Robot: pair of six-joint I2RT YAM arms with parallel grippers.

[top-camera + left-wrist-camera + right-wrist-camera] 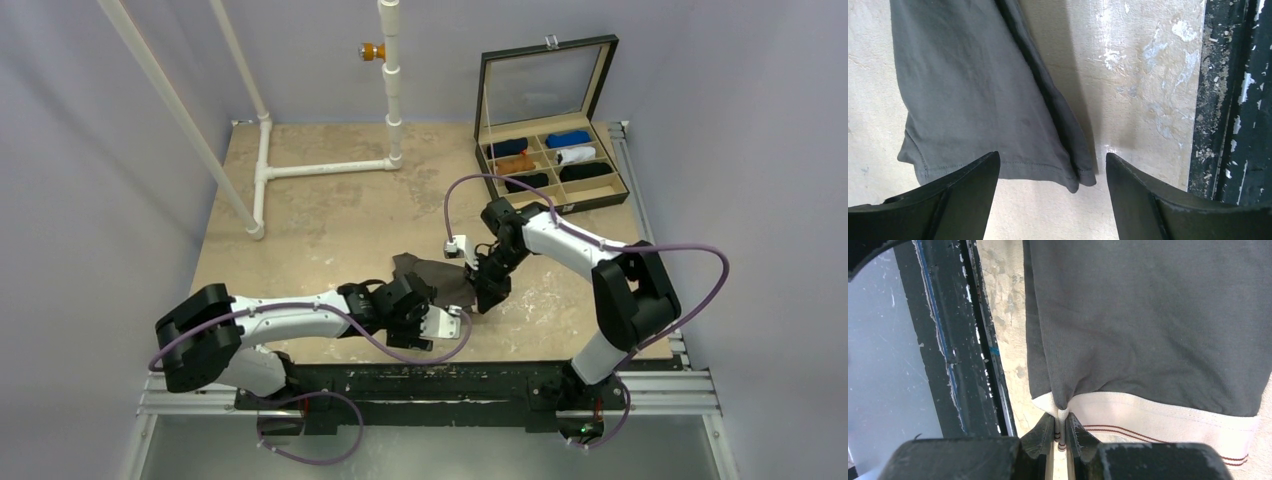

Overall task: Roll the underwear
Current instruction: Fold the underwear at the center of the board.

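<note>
We judge the underwear (438, 277) light, limp and quick to bunch, best taken at a hem or the pale waistband (1168, 415); it lies spread on the table (1148, 75) between the arms; our right gripper (1060, 429) is pinched tight on the waistband's corner; our left gripper (1052, 159) hangs with jaws wide apart over the leg hem, holding nothing.

The left arm (290, 318) stretches low along the table's (330, 200) near edge; the left gripper (1053, 161) hangs with jaws spread wide, holding nothing. The right arm (575, 240) bends down mid-table, and the right gripper (1061, 426) pinches the underwear (1148, 325) by its waistband.
</note>
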